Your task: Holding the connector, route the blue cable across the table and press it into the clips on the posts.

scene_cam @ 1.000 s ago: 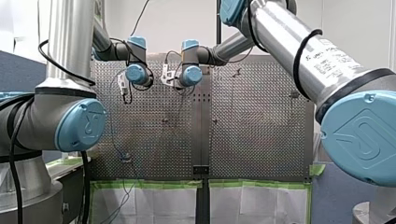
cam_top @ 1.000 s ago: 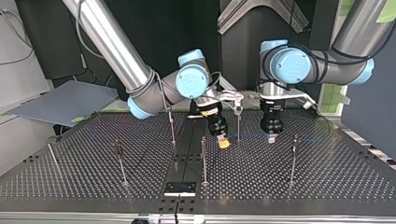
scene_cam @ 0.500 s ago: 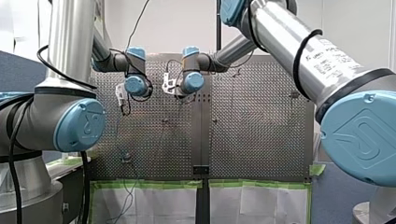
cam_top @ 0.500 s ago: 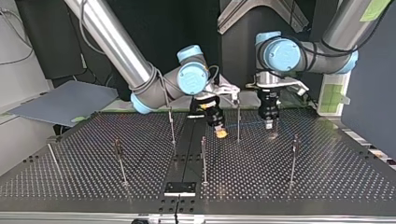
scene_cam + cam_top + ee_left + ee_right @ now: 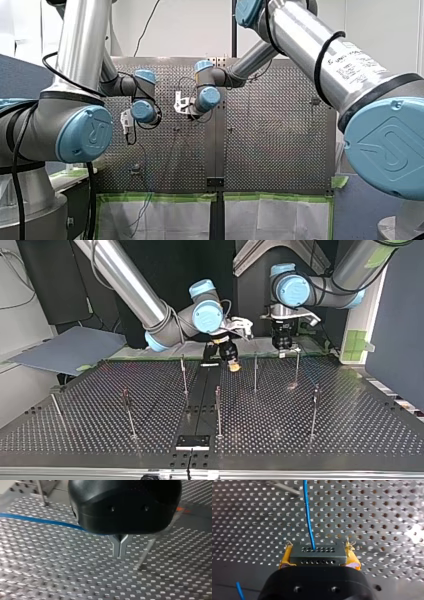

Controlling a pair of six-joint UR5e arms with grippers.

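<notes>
No legible text anywhere.

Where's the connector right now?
Right wrist view: the grey perforated connector sits clamped between my right gripper's yellow-padded fingers, the blue cable running from it ahead.

My left arm (image 5: 82, 50) and my right arm (image 5: 310, 45) both extend well forward, wrists near each other and pointing downward, my left gripper (image 5: 120, 554) with its metal fingers (image 5: 116, 547) pressed together and my right gripper (image 5: 233, 366) with its yellow pads (image 5: 285, 558) clamped on the connector (image 5: 317, 555).
</notes>
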